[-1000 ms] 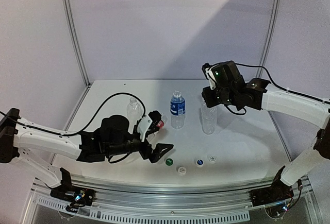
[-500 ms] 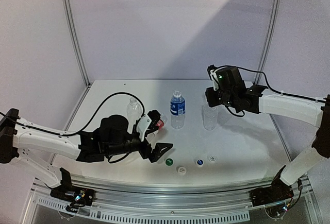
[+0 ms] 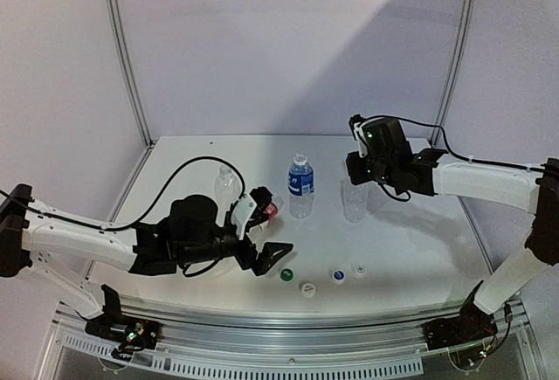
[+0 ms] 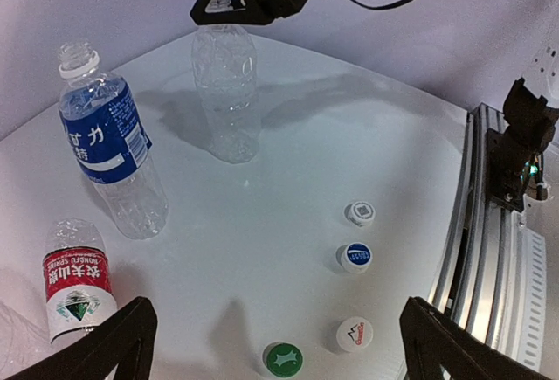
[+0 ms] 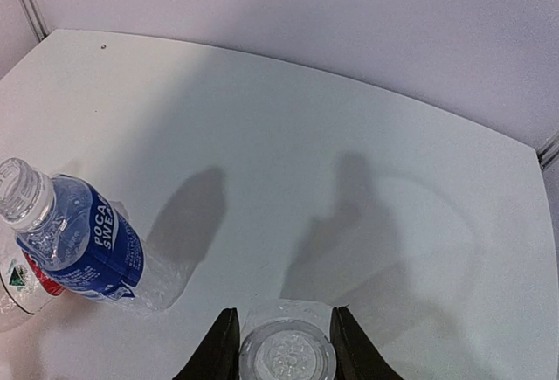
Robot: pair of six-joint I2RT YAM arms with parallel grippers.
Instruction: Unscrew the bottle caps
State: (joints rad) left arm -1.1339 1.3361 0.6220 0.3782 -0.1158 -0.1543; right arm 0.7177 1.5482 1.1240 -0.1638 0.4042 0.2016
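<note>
The left gripper [image 3: 275, 225] hangs wide open over the near left of the counter. Just behind it a bare bottle [image 3: 226, 183] stands and the red bottle [image 4: 77, 288] lies on its side, with the blue bottle [image 4: 109, 157] at mid-counter. By the near edge lie the green cap [image 4: 282, 358], white cap [image 4: 354, 335], blue cap [image 4: 355, 257] and pale cap [image 4: 359, 214]. Right of centre, the right gripper [image 5: 286, 323] straddles the open mouth of the second bare bottle [image 4: 227, 92]; I cannot tell whether it clamps.

My gripper [image 5: 285, 314] pointed down at the white table [image 5: 367, 135], with one dark finger on each side of a clear bottle's [image 5: 286, 355] round top. I could not tell if they touched it. On the left stood a blue-label bottle [image 5: 83, 245] with no cap, and a red-label bottle [image 5: 22, 286] peeked out beside it.
</note>
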